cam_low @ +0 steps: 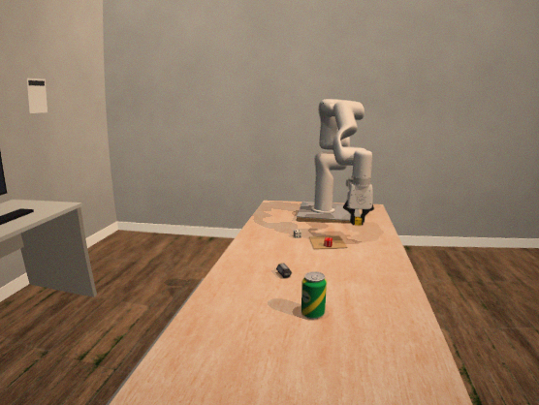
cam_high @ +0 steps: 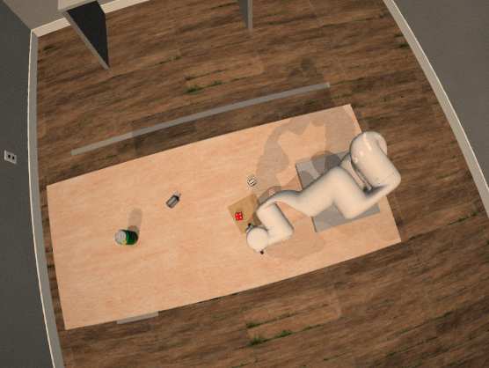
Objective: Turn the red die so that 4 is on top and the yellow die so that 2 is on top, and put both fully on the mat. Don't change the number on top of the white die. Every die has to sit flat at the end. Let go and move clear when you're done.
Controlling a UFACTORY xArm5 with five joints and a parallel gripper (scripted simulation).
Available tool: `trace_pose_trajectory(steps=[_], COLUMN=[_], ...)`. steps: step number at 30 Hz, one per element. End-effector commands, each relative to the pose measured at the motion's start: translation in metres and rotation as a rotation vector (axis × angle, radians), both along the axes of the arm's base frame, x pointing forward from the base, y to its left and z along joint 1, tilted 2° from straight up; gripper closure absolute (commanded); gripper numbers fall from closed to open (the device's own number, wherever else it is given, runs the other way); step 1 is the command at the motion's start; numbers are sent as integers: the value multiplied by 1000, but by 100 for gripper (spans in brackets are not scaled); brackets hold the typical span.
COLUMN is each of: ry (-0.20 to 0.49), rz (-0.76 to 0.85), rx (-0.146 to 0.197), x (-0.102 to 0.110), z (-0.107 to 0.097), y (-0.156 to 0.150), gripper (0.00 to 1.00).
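The red die [cam_high: 238, 216] sits flat on the small brown mat [cam_high: 244, 213]; it also shows in the front view [cam_low: 329, 241] on the mat [cam_low: 328, 242]. The white die [cam_high: 251, 180] lies on the table off the mat, left of it in the front view [cam_low: 297, 233]. My gripper [cam_low: 358, 220] is shut on the yellow die [cam_low: 358, 221] and holds it above the table, to the right of the mat. From above, the wrist [cam_high: 259, 239] hides the yellow die and the fingers.
A green soda can [cam_low: 313, 295] stands upright mid-table, also seen from above [cam_high: 126, 237]. A small dark object [cam_low: 283, 269] lies between the can and the dice. The arm's grey base plate [cam_high: 336, 189] is at the far end. A desk [cam_low: 44, 242] stands at the left.
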State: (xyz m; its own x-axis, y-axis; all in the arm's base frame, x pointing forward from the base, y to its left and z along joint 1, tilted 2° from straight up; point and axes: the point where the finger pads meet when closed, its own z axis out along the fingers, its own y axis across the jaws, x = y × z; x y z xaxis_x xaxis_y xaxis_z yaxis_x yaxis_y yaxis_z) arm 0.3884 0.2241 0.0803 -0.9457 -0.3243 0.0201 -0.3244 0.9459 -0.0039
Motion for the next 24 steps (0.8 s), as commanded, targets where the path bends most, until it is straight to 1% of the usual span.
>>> trace_pose_trajectory(steps=[1, 4, 7, 17, 21, 24], ry=[-3, -3, -3, -6, -39, -97], rz=[129, 200, 236, 249, 249, 247], rx=[4, 5, 6, 8, 23, 51], x=[-4, -7, -9, -9, -9, -9], z=[1, 1, 1, 1, 0, 0], y=[10, 15, 18, 19, 19, 18], gripper=[73, 73, 73, 73, 73, 73])
